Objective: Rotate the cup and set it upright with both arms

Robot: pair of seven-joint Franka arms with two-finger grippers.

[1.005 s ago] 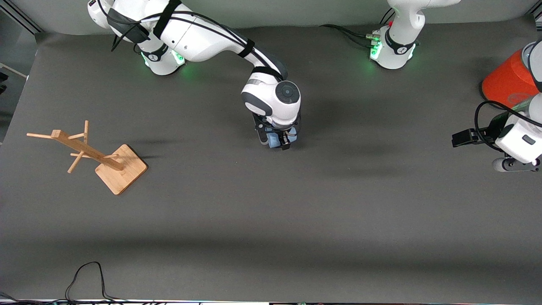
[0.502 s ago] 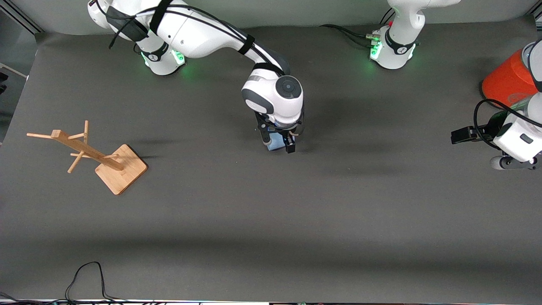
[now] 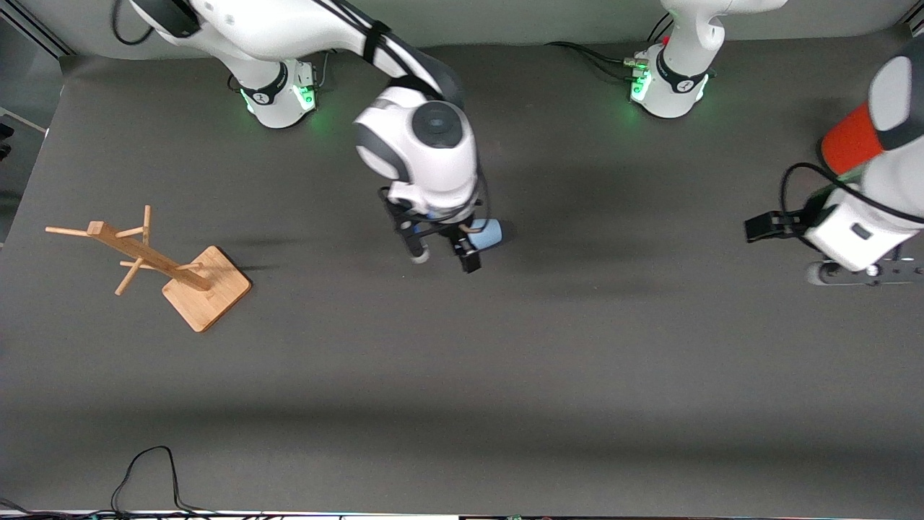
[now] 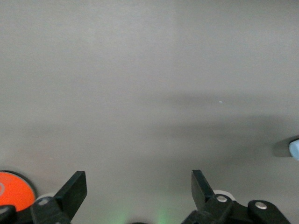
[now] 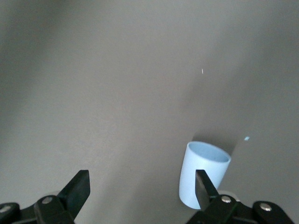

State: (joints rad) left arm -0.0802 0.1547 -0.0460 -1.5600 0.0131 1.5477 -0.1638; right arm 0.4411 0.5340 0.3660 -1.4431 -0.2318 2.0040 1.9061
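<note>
The light-blue cup (image 3: 486,235) lies on its side on the grey table near the middle. In the right wrist view it (image 5: 201,175) is on its side with its open mouth toward the top of the view, beside one fingertip and outside the jaws. My right gripper (image 3: 444,258) hangs open and empty over the table just beside the cup, also seen in its wrist view (image 5: 141,182). My left gripper (image 3: 846,274) is open and empty in the air at the left arm's end of the table, and shows open in its wrist view (image 4: 138,179). A sliver of the cup (image 4: 295,149) shows at the left wrist view's edge.
A large orange can (image 3: 852,137) stands at the left arm's end of the table, partly hidden by the left arm, and shows in the left wrist view (image 4: 14,190). A wooden peg rack (image 3: 207,287) stands toward the right arm's end. A black cable (image 3: 148,469) lies at the near edge.
My right gripper opened, let go of the cup and rose, shifting toward the right arm's end. The cup stays on the table. My left arm moved slightly toward the middle.
</note>
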